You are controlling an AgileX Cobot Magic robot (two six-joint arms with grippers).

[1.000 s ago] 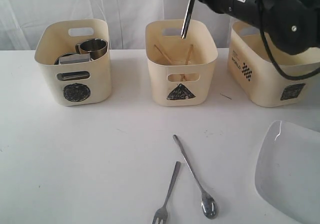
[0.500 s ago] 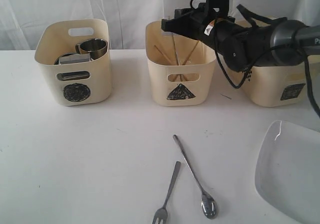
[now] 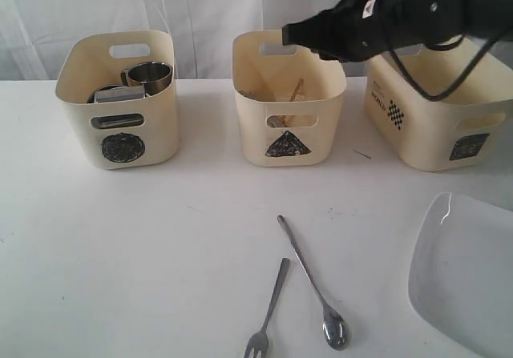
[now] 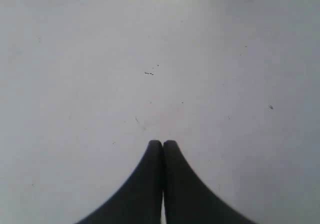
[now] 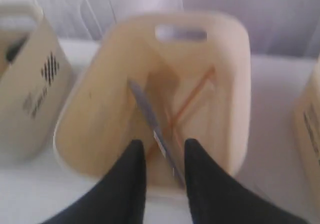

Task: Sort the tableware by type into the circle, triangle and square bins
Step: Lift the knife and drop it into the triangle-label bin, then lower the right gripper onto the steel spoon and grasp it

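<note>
Right end effector (image 5: 163, 144): you have it hanging over the triangle bin (image 3: 256, 138), fingers parted to a middling gap, gripping nothing.
Knife (image 5: 148, 115): inside the triangle bin, slanted across its floor; blurred in your right wrist view.
Chopsticks (image 5: 196, 90): same bin, crossed, close by the knife; you cannot tell which lies on top.
Left end effector (image 4: 162, 144): fingers pressed together, nothing between them, over bare bench (image 4: 100, 58).
Circle bin (image 3: 76, 110): left end of the row; a steel mug (image 3: 150, 76) shows above its rim, with more steel beside it that you cannot make out.
Square bin (image 3: 425, 146): right end of the row, contents hidden from you.
Fork (image 3: 271, 306) and spoon (image 3: 309, 274): on the bench in front of the triangle bin, side by side, apart, tines and bowl toward the near edge.
Plate (image 3: 465, 278): white, on the bench at near right, in front of the square bin, cut off by the frame.
</note>
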